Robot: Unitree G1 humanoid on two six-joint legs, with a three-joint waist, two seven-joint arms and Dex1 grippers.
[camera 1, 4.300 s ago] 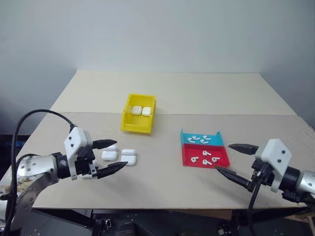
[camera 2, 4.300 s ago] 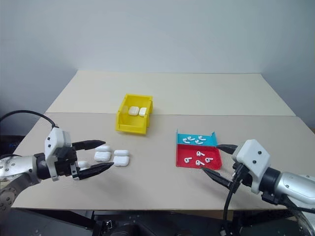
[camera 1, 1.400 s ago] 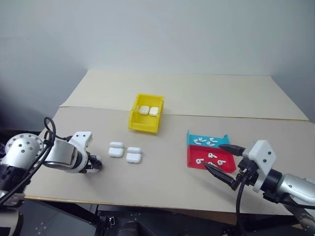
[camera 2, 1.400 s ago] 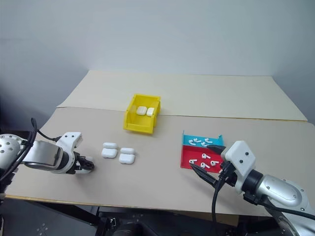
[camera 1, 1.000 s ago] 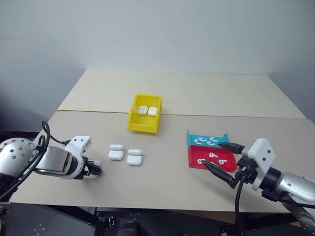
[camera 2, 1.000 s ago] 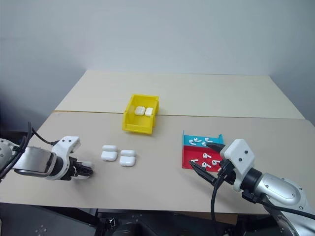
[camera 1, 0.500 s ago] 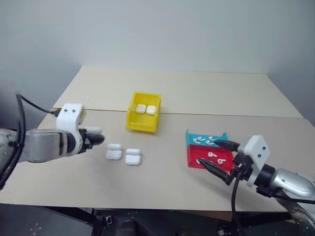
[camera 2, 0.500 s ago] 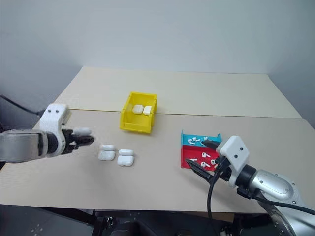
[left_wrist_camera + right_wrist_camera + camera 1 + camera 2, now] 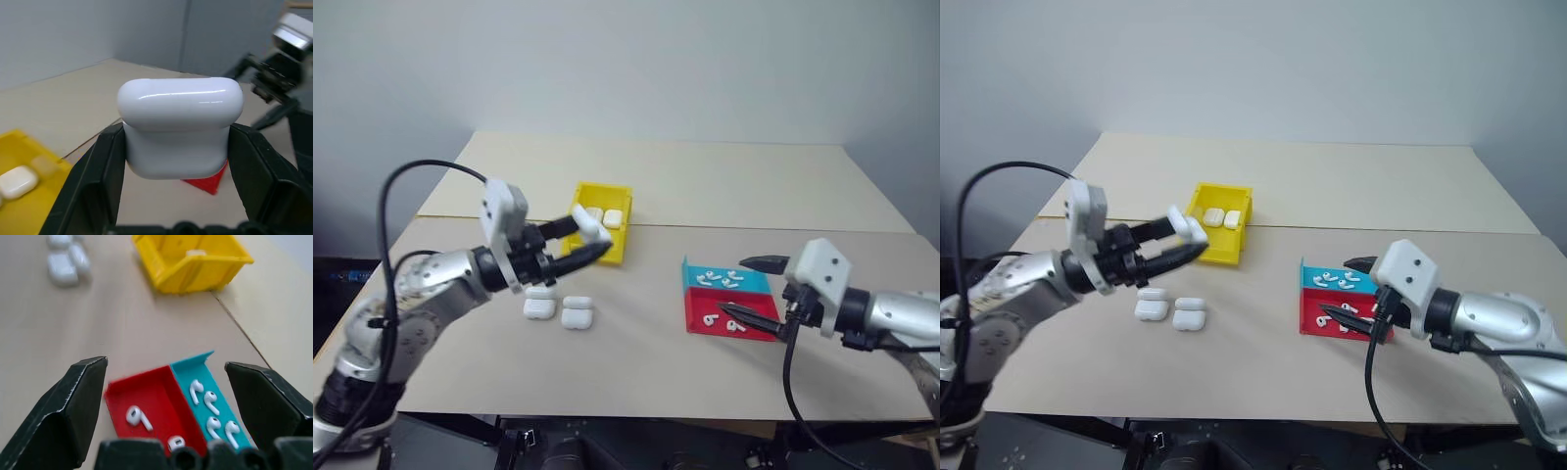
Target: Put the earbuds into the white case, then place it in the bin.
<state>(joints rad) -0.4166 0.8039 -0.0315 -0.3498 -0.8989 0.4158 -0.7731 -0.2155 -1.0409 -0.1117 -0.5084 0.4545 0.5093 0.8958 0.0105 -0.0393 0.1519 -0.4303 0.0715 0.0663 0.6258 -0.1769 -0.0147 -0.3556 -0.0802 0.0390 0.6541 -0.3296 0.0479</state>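
Note:
My left gripper [image 9: 585, 242] is shut on a white case [image 9: 595, 229], held in the air just in front of the yellow bin [image 9: 607, 190]. The left wrist view shows this case [image 9: 180, 125] clamped between the two black fingers, lid closed. The bin holds two white cases [image 9: 1221, 217]. Several earbuds [image 9: 138, 416] lie in a shallow red and blue tray [image 9: 156, 389]. My right gripper [image 9: 1337, 287] hangs open just above that tray [image 9: 759, 328], with nothing between its fingers.
Two more white cases [image 9: 558, 310] lie on the beige table [image 9: 636, 362] below my left arm. A seam crosses the table under the bin. The table's front edge is close to both arms.
My left gripper has risen off the table and swung right with the white case, turning level toward the bin's front. My right gripper has edged forward over the tray.

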